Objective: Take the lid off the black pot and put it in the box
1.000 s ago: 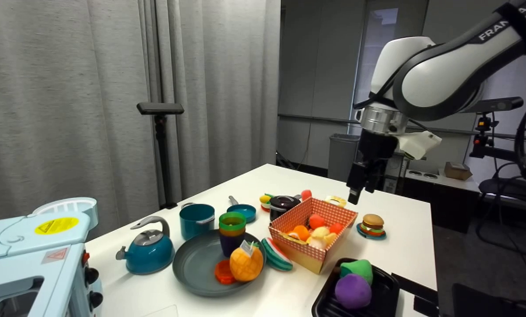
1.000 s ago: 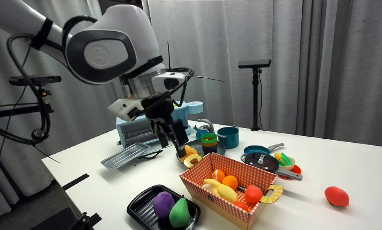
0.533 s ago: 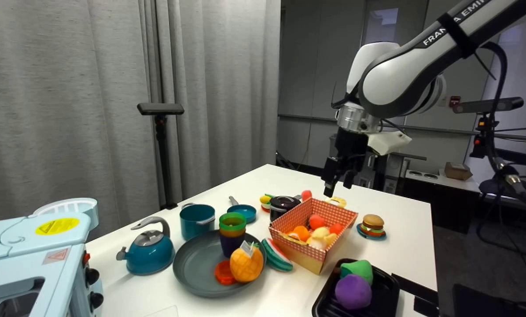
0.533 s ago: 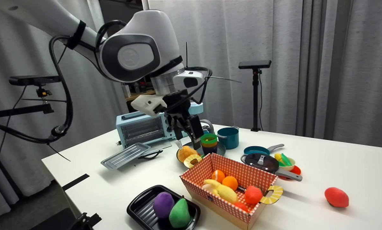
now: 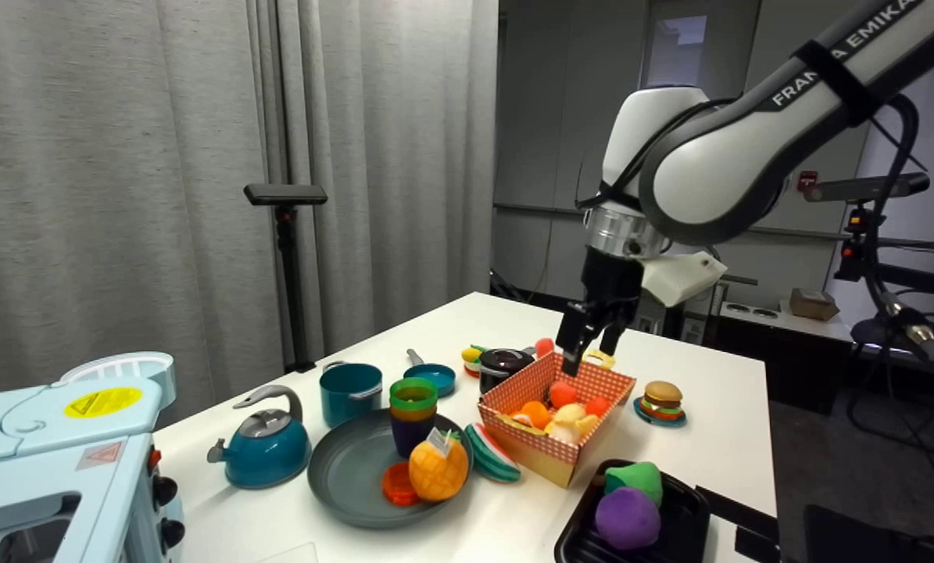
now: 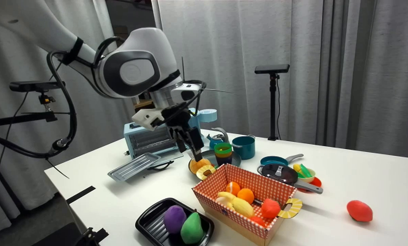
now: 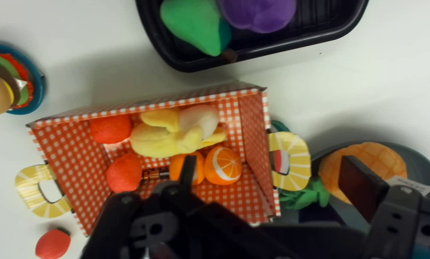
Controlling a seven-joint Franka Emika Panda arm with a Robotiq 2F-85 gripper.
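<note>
The lid [image 6: 283, 175] sits on the pot [image 5: 489, 380], beyond the far wall of the box [image 6: 229, 222] towards its right end; whether pot and box touch, I cannot tell. The gripper [image 7: 268, 158] hangs in the air near the box, well apart from the lid, its jaws spread wide with nothing between them.

The lid looks thin, stiff and glossy: probably light, and apt to slip if pinched by its smooth edge. The small grey knob [image 6: 279, 170] at its middle seems the place to take hold, with a straight lift so that it does not tip. In the box it would likely come to lie tilted on the soft-looking fruit [image 7: 157, 142].

In an exterior view the knob and the pot's long handle [image 6: 309, 186] show plainly, but the box hides much of the pot's side; that dark side [image 5: 488, 383] is visible in an exterior view. In the wrist view I cannot make out the lid, yet what looks like a battery [image 7: 155, 174] lies clearly among the fruit.
</note>
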